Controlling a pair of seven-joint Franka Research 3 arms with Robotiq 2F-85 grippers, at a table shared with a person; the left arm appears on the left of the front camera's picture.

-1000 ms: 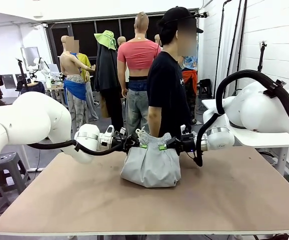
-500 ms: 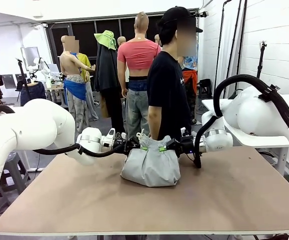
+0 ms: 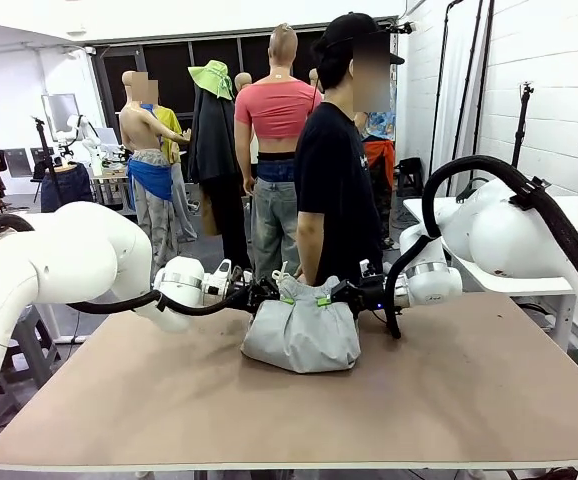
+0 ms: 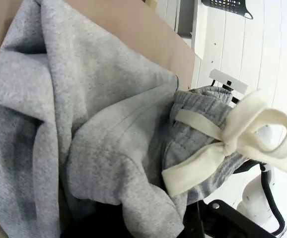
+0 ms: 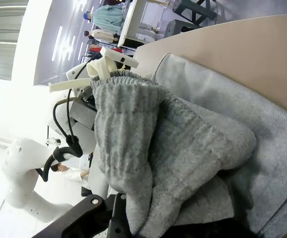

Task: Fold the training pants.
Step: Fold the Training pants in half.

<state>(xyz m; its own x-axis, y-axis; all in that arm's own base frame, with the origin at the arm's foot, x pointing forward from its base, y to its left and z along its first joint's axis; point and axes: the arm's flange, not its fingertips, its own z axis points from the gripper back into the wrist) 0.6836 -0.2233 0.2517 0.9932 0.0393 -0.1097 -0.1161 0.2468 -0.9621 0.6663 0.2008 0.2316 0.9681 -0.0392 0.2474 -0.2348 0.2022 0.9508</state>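
Front view has me holding the training pants point(image 3: 302, 335) up by the waistband, my left gripper point(image 3: 285, 292) and right gripper point(image 3: 324, 297) both pinched shut on it, one at each end. The rest of the fabric hangs down in a heap on the table point(image 3: 289, 400), mid-table toward the far edge. The waistband runs left-right between my two grippers, drawstring point(image 4: 228, 144) bunched in the middle, so I reckon the next fold goes forward or back, both arms together.
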